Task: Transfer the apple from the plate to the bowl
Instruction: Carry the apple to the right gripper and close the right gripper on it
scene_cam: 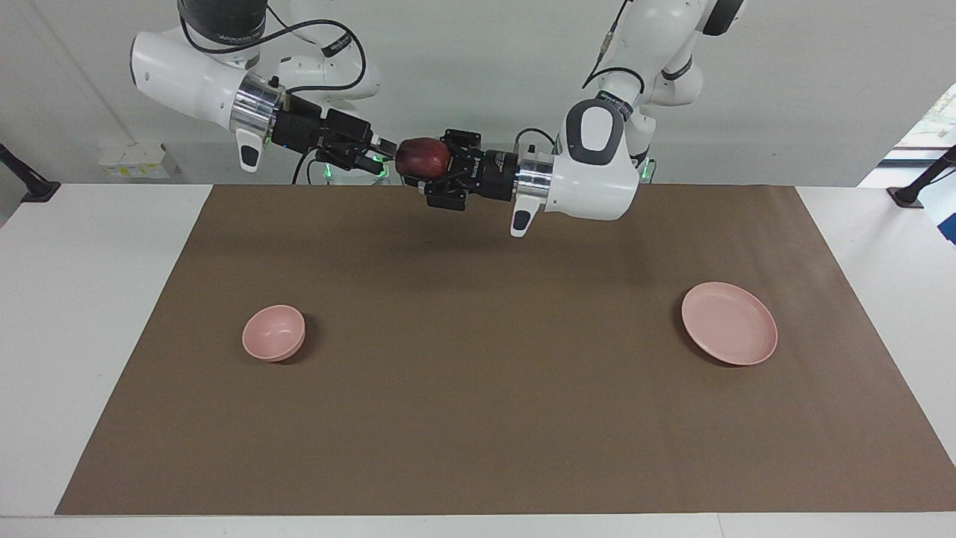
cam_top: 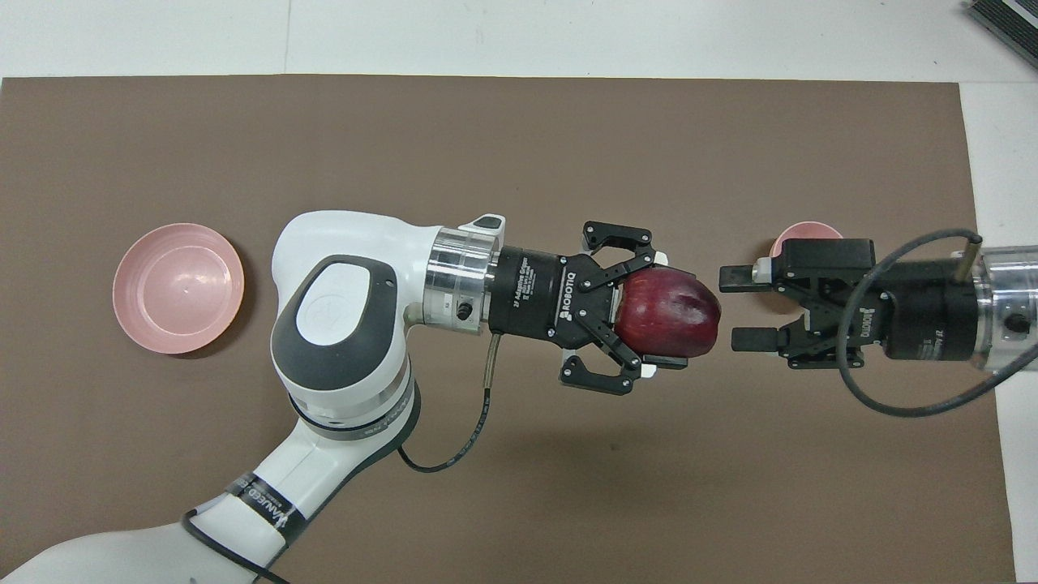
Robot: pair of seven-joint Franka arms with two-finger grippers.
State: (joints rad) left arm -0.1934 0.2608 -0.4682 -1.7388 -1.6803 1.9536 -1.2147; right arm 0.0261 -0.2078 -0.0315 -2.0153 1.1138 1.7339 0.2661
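Note:
My left gripper (scene_cam: 432, 170) is shut on the dark red apple (scene_cam: 423, 157), held high over the middle of the brown mat. It also shows in the overhead view, where the left gripper (cam_top: 675, 315) clasps the apple (cam_top: 669, 312) sideways. My right gripper (scene_cam: 384, 154) is open, level with the apple and pointing at it, its fingertips (cam_top: 722, 280) a short gap away. The pale pink plate (scene_cam: 730, 323) (cam_top: 178, 276) lies empty toward the left arm's end. The small pink bowl (scene_cam: 273, 332) stands empty toward the right arm's end, and in the overhead view the bowl (cam_top: 804, 234) is partly covered by the right gripper (cam_top: 728, 310).
A brown mat (scene_cam: 478, 418) covers most of the white table (scene_cam: 82, 314). Nothing else lies on it besides the plate and the bowl.

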